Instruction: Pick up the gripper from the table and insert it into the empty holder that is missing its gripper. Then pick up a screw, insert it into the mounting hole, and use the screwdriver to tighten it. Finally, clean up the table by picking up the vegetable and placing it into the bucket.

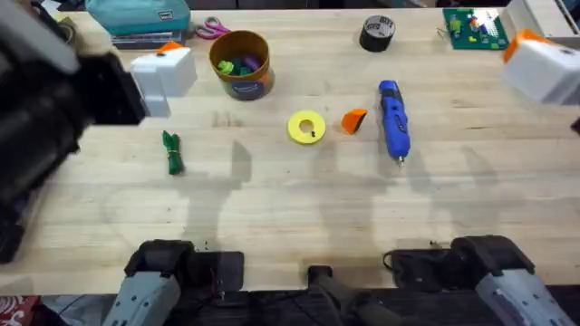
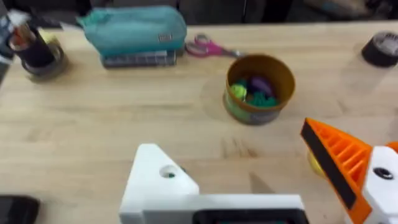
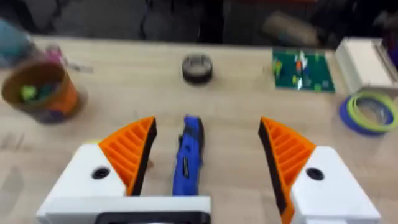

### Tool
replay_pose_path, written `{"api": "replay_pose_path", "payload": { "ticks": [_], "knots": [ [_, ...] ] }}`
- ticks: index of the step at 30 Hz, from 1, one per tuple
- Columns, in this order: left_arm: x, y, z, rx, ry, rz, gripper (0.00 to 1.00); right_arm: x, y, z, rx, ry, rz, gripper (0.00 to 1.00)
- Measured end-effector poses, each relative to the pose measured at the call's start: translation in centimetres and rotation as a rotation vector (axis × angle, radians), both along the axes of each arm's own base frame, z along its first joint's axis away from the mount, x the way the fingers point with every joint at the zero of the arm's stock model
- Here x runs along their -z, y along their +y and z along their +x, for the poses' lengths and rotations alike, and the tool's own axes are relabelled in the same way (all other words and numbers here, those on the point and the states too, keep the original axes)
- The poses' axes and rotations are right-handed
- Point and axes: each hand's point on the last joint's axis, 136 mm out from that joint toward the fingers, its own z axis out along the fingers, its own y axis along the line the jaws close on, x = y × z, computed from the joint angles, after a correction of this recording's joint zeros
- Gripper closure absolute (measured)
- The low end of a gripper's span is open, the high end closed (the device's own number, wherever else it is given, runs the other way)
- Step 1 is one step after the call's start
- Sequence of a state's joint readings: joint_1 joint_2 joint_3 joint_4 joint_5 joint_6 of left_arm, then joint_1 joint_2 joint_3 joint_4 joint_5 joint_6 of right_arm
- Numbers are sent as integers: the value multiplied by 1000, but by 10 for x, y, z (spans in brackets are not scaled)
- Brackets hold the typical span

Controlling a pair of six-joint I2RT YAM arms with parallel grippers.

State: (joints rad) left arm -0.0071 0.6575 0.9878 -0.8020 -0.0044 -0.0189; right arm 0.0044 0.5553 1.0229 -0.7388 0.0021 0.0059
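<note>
1. The orange gripper wedge (image 1: 354, 119) lies loose on the surface, between the yellow disc (image 1: 306, 127) and the blue screwdriver (image 1: 393, 119), just beside both.
2. The right gripper (image 3: 205, 149) has its jaws spread wide and empty; the screwdriver lies straight ahead between them, its long axis running away from the jaws.
3. The wedge sits just off to one side of that line, so the right arm looks nearer to it.
4. The left gripper (image 2: 252, 155) is also spread and empty; its bare white holder (image 2: 158, 183) faces the bucket (image 2: 259, 88).
</note>
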Motion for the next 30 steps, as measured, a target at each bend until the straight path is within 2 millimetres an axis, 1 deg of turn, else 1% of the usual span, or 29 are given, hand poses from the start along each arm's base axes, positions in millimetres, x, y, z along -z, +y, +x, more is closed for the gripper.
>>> {"api": "replay_pose_path", "payload": {
  "ticks": [3, 6, 9, 13, 15, 17, 21, 30],
  "knots": [
    [6, 0, 10, 0, 110, 0, 16, 12, 0, 10, -6, 169, -13, 6],
    [19, 0, 18, -1, 213, 1, 15, 29, 0, 19, -16, 337, -28, 6],
    [42, 0, 23, -1, 325, 1, 16, 51, 0, 26, -24, 489, -36, 5],
    [75, 0, 22, -1, 483, 3, 16, 84, 0, 30, -31, 671, -40, 6],
    [86, 0, 22, -1, 539, 3, 15, 98, 0, 32, -35, 741, -42, 6],
    [95, 0, 23, -1, 577, 3, 15, 107, 0, 36, -36, 783, -42, 5],
    [107, 0, 27, -1, 626, 4, 15, 118, 0, 41, -40, 828, -44, 5],
    [117, 0, 29, -4, 667, 0, 15, 122, 0, 45, -40, 841, -44, 6]
  ]
}}
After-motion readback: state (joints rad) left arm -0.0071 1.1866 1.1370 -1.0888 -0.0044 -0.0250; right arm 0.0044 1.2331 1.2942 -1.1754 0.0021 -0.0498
